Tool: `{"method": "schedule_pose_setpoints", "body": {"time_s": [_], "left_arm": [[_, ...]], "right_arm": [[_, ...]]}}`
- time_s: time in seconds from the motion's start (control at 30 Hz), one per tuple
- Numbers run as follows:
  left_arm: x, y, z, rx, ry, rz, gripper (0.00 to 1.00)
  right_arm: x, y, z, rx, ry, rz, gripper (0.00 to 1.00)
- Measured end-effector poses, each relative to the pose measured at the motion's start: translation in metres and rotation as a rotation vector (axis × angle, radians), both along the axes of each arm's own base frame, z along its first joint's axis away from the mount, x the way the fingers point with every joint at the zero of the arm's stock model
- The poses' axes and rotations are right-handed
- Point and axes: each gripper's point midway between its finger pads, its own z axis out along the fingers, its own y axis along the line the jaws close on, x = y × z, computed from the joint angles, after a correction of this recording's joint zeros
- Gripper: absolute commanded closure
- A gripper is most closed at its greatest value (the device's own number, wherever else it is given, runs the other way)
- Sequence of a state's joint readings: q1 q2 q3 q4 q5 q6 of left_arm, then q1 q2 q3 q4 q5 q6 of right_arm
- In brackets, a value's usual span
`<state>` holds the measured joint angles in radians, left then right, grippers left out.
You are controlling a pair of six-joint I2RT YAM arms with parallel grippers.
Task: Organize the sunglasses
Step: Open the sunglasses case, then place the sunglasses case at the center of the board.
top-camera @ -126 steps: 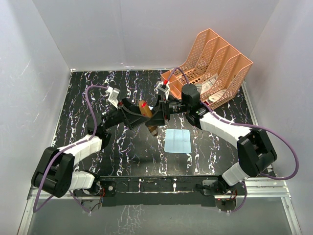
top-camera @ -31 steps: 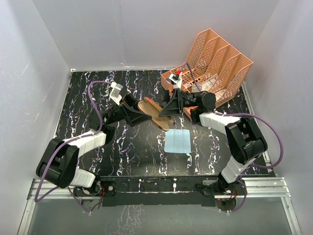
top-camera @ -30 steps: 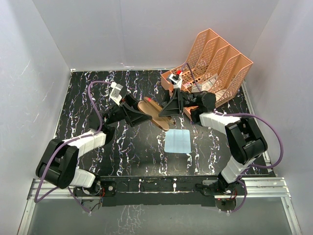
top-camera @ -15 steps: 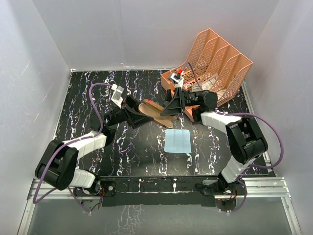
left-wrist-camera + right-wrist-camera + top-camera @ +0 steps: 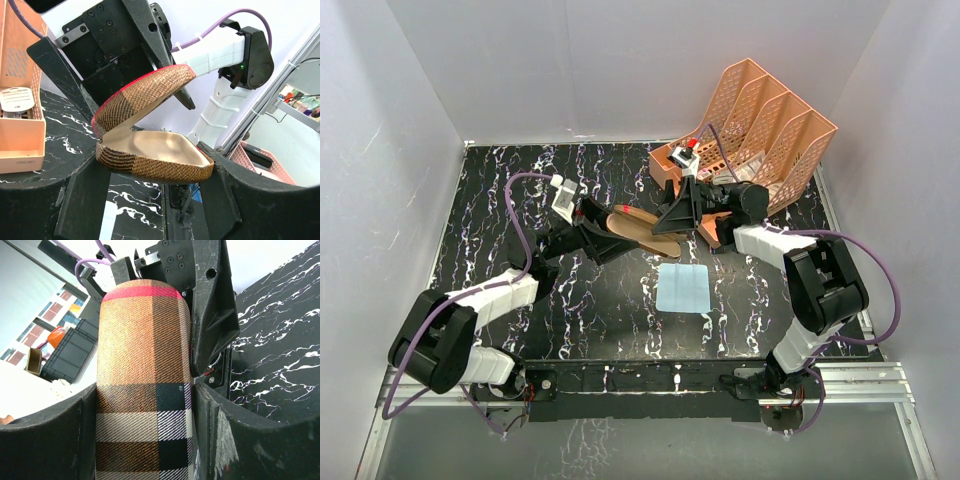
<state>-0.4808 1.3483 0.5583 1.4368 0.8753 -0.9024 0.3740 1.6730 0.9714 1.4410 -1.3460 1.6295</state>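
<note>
White items lie in the organizer (image 5: pixel 790 130) behind the right gripper (image 5: pixel 675 220) clamping the case (image 5: pixel 640 228).

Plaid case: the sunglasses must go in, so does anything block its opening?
Nothing lies inside the plaid case; its lining is bare. The lid is only partly raised over it, held by the right claw; the left claw holds the lower shell.

We see a brown plaid oblong clamshell case (image 5: pixel 144 390), crossed by cream, dark and red bands, its lining plain tan. Lower centre: a light blue square cloth (image 5: pixel 683 288) on the black, white-veined marble tabletop (image 5: pixel 490 200). Upper right, a peach plastic mesh file rack (image 5: pixel 775 140).
</note>
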Motion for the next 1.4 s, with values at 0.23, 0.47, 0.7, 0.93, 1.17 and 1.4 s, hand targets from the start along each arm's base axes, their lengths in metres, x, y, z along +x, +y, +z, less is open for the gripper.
{"method": "schedule_pose_setpoints", "body": {"time_s": [0.23,0.47,0.7,0.93,1.17,1.4], "left_arm": [[0.0,-0.004,-0.002,0.014,-0.033,0.009,0.85],[-0.004,-0.011,-0.017,0.058,-0.03,-0.012,0.86],[-0.021,-0.016,-0.114,0.272,0.261,-0.13,0.86],[-0.026,-0.015,-0.121,0.302,0.276,-0.148,0.82],[-0.011,-0.013,-0.132,0.354,0.314,-0.059,0.71],[0.072,0.046,-0.155,0.391,0.501,0.36,0.69]], "right_arm": [[0.002,-0.003,0.001,-0.006,-0.016,0.0,1.0],[0.01,-0.007,0.009,0.012,-0.022,-0.032,1.0],[0.027,-0.01,0.075,0.184,-0.061,-0.155,1.0],[0.025,-0.012,0.087,0.218,-0.068,-0.173,1.0],[0.025,-0.012,0.087,0.22,-0.069,-0.176,1.0],[0.03,-0.012,0.069,0.206,-0.108,-0.203,1.0]]}}
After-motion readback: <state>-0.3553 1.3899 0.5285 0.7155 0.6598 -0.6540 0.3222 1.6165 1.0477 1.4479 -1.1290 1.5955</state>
